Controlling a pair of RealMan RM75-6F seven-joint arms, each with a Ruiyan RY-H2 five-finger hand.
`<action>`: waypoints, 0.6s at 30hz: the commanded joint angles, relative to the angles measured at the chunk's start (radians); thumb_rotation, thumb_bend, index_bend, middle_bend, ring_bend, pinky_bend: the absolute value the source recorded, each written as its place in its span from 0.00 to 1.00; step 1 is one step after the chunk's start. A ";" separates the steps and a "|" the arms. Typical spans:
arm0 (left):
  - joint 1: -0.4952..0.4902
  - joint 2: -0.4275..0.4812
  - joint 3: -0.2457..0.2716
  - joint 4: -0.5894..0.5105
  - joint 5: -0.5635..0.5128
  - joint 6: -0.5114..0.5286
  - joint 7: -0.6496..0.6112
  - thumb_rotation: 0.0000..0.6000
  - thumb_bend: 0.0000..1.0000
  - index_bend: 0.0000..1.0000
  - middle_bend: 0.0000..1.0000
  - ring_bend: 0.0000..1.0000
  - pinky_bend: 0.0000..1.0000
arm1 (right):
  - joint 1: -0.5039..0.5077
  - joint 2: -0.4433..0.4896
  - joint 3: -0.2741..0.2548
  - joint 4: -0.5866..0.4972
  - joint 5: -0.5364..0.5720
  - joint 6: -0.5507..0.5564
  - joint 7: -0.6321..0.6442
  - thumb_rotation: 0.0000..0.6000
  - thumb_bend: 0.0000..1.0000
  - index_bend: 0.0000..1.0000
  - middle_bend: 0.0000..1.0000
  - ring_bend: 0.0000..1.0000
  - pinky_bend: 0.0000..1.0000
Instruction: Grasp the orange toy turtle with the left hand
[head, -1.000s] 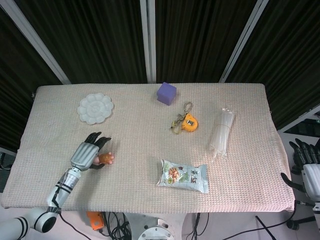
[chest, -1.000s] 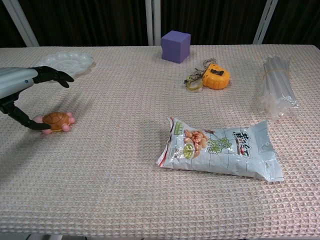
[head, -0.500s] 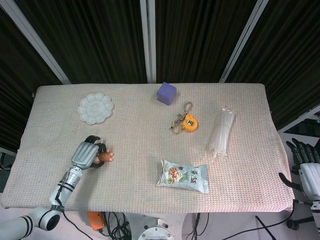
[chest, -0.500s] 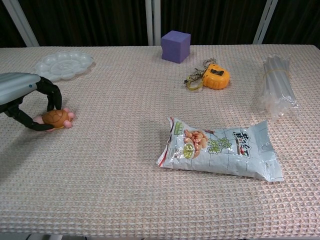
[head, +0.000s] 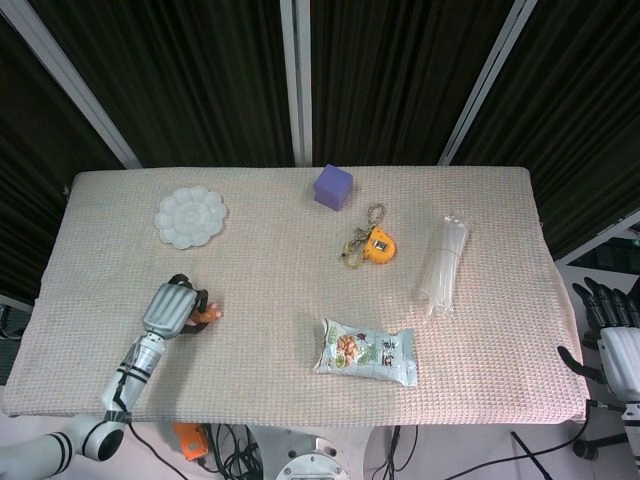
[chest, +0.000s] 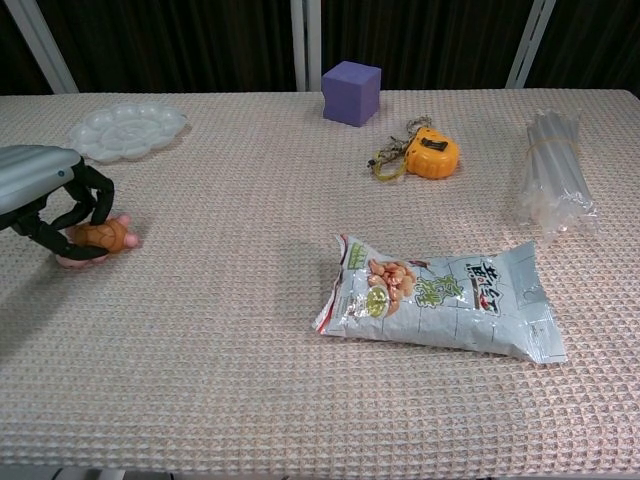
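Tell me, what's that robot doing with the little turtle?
The robot's left hand has its fingers curled around the orange toy turtle, which sits on the table near the left edge. It hasn't lifted it yet. The right hand waits off the table's right side, holding nothing. A snack bag, tape measure, purple cube and white tray lie untouched.

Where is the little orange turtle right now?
The turtle is at the table's left side in both views, wrapped in the left hand, nearer the front edge than the white plate.
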 joint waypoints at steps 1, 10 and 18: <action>0.003 0.018 0.004 -0.024 -0.004 -0.014 -0.021 1.00 0.26 0.75 0.76 0.43 0.25 | -0.001 0.000 0.001 0.001 0.000 0.002 0.002 1.00 0.17 0.00 0.00 0.00 0.00; 0.021 0.118 0.016 -0.130 0.022 0.017 -0.046 1.00 0.11 0.15 0.15 0.03 0.13 | -0.001 0.005 0.003 -0.009 -0.004 0.009 -0.003 1.00 0.17 0.00 0.00 0.00 0.00; 0.037 0.198 0.026 -0.248 0.024 0.028 -0.015 1.00 0.10 0.16 0.18 0.00 0.11 | -0.001 0.002 -0.001 -0.019 -0.018 0.014 -0.011 1.00 0.17 0.00 0.00 0.00 0.00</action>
